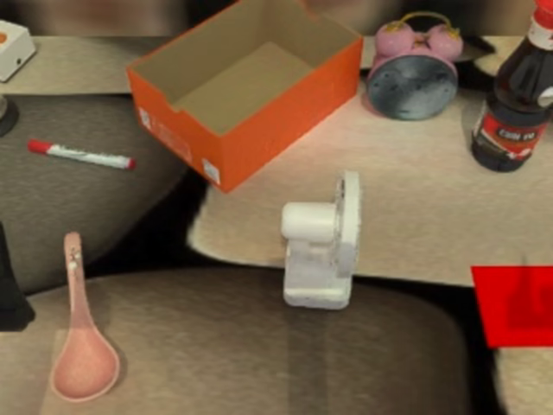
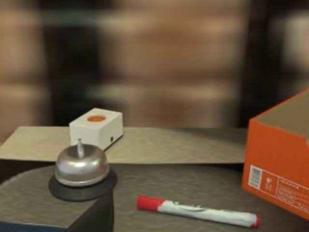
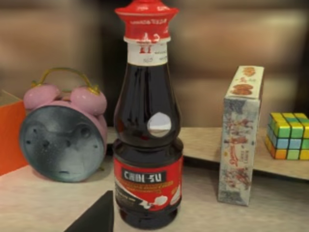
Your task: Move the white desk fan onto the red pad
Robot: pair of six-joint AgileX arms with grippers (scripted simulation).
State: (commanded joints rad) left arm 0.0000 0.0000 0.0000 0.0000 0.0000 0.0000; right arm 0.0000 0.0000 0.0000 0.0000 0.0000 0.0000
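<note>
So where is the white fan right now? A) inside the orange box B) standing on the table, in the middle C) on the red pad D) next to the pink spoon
B: the white desk fan stands mid-table, apart from the red pad at the right edge and outside the orange cardboard box.

The red pad, well to the right of the white desk fan, is chopped off by the top view's right edge, so only part of it shows. Same deal with the dark sauce bottle up-right of the fan: its cap runs out of frame, and its label text is too smudgy to read. The small white box far up-left of the fan is clipped too. A dark finger of each gripper shows up in its own wrist view; a dark sliver pokes in far left of the fan, can't tell what it is.
</note>
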